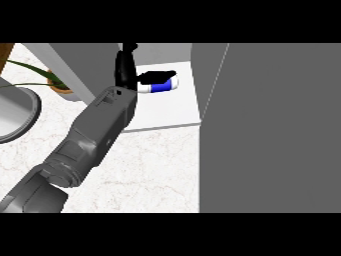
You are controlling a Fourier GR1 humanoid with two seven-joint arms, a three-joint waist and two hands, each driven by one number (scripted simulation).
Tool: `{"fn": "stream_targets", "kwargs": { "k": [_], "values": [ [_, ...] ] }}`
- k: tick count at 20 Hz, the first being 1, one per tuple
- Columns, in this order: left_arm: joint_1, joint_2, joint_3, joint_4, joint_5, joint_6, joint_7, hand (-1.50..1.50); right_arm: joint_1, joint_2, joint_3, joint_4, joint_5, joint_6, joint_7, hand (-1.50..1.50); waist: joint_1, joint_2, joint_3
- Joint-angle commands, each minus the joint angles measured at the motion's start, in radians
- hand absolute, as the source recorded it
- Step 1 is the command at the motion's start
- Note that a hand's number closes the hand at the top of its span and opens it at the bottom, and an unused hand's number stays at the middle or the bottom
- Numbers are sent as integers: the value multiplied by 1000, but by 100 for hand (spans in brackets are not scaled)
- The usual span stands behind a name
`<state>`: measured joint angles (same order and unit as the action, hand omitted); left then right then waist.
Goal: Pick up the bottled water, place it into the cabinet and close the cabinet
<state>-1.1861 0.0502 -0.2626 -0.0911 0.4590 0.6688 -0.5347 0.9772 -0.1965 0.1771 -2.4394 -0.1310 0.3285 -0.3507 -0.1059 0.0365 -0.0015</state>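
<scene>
Now, bottle: the bottled water [160, 85] lies on its side on the white cabinet shelf [169, 112], blue label up, near the back
Handling: likely light, stiff and smooth-sided; lying down it may roll, so the label band around the middle looks the best place to hold
Hand: the left hand [131, 70] reaches over the shelf, thumb dark across the bottle's left end; whether the fingers pinch it I cannot tell
Right hand: not seen
Cabinet door: the grey cabinet door [276, 130] stands open at the right
Around: marble counter [158, 170], a potted plant [44, 77] far left, a pale upright cylinder [7, 117] beside it
</scene>
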Motion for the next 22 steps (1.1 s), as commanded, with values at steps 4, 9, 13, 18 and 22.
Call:
{"fn": "stream_targets", "kwargs": {
  "k": [4,9,13,18,22],
  "values": [
    [-5,-1,67,-82,53,-155,-116,-150,9,-15,-23,-29,-69,24,14,-150,14,-3,-1],
    [-10,-28,95,-107,70,-267,-159,-150,2,-7,-21,-27,-65,25,26,-150,42,-17,1],
    [-10,-3,106,-101,66,-321,-132,-150,25,7,3,-82,-69,9,72,-150,62,-25,1],
    [82,-49,78,-202,81,-296,-168,-150,41,26,20,-97,-48,-5,79,-150,76,-38,1],
    [157,-50,46,-273,91,-310,-156,-150,42,1,-4,-136,-107,-7,149,-150,92,-39,1]
  ]
}}
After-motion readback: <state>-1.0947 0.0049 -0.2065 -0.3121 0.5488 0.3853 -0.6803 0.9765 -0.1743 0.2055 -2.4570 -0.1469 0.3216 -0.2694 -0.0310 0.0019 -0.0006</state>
